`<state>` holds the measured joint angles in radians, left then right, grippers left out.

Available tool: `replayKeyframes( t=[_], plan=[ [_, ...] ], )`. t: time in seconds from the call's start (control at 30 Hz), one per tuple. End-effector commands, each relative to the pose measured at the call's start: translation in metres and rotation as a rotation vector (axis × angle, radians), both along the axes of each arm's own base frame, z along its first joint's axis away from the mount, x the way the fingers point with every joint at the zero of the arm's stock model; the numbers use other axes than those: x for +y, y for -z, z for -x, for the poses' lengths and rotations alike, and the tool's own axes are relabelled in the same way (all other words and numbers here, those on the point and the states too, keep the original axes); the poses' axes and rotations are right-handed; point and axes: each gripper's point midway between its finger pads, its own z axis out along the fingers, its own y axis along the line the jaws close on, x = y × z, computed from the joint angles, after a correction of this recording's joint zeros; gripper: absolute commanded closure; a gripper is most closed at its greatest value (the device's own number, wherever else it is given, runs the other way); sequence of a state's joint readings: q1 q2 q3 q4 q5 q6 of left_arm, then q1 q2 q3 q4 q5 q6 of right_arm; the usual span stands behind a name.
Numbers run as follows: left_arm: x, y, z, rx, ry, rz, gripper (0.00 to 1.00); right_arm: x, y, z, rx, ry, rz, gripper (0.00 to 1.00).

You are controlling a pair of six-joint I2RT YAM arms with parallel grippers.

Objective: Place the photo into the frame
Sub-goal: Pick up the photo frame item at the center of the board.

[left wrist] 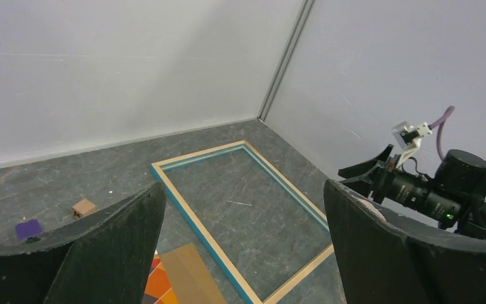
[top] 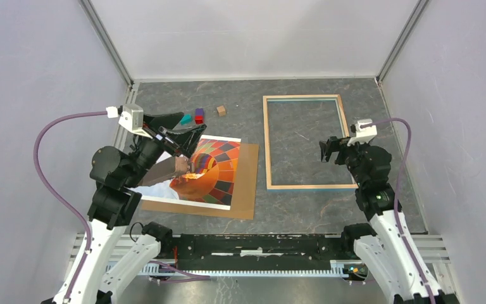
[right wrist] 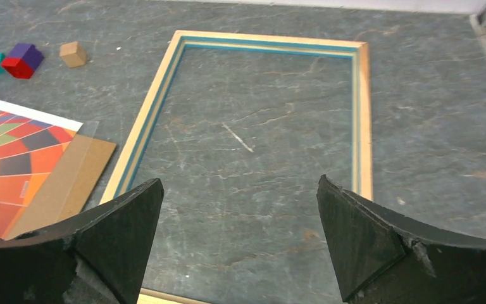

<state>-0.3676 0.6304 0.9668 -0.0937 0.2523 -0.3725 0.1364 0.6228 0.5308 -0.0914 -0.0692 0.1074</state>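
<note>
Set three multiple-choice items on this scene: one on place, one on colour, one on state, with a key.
1. Where is the photo? A inside the frame; B flat on the brown board; C standing upright.
2. The frame's inner edge is: A red; B blue; C black.
3. The left pincer and right pincer are: A open, empty; B shut on the photo; C shut on the frame.
Key: 1 B, the photo lies on the board, left of the frame. 2 B, a blue strip runs inside the pale wood. 3 A, the wrist views show them spread, nothing between.
</note>
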Motion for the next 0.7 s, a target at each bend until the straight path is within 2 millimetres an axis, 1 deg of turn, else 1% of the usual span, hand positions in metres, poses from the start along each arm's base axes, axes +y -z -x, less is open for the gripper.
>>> replayKeyframes(
  t=[0.0,0.03,0.13,0.17,0.27,0.37,0.4,0.43,0.63,0.67],
  plan=[
    [0.001,-0.006,-0.003,-0.057,-0.017,-0.020,0.00,0.033,-0.004,-0.018,-0.044,-0.088,-0.091,0.02],
    [0.002,-0.005,-0.004,-0.052,-0.024,-0.017,0.00,0.042,0.001,-0.022,-0.029,-0.111,-0.095,0.02],
    [0.006,-0.002,-0.008,-0.036,-0.054,-0.010,0.00,0.080,0.016,-0.031,0.039,-0.227,-0.125,0.02],
    [0.006,-0.001,-0.009,-0.034,-0.058,-0.009,0.00,0.092,0.018,-0.034,0.053,-0.261,-0.133,0.02],
    [0.007,-0.001,-0.009,-0.032,-0.063,-0.007,0.00,0.128,0.032,-0.045,0.123,-0.336,-0.160,0.02],
    [0.007,-0.001,-0.009,-0.029,-0.062,-0.003,0.00,0.166,0.040,-0.058,0.177,-0.412,-0.201,0.02],
    [0.007,-0.001,-0.009,-0.028,-0.062,-0.002,0.00,0.179,0.037,-0.062,0.177,-0.438,-0.214,0.02],
    [0.007,-0.001,-0.009,-0.027,-0.064,-0.002,0.00,0.190,0.044,-0.067,0.199,-0.451,-0.220,0.02],
    [0.005,-0.001,-0.006,-0.023,-0.056,-0.002,0.00,0.264,0.057,-0.101,0.278,-0.547,-0.342,0.02],
    [0.005,-0.002,-0.005,-0.023,-0.051,-0.002,0.00,0.274,0.066,-0.106,0.299,-0.555,-0.350,0.02]
  ],
)
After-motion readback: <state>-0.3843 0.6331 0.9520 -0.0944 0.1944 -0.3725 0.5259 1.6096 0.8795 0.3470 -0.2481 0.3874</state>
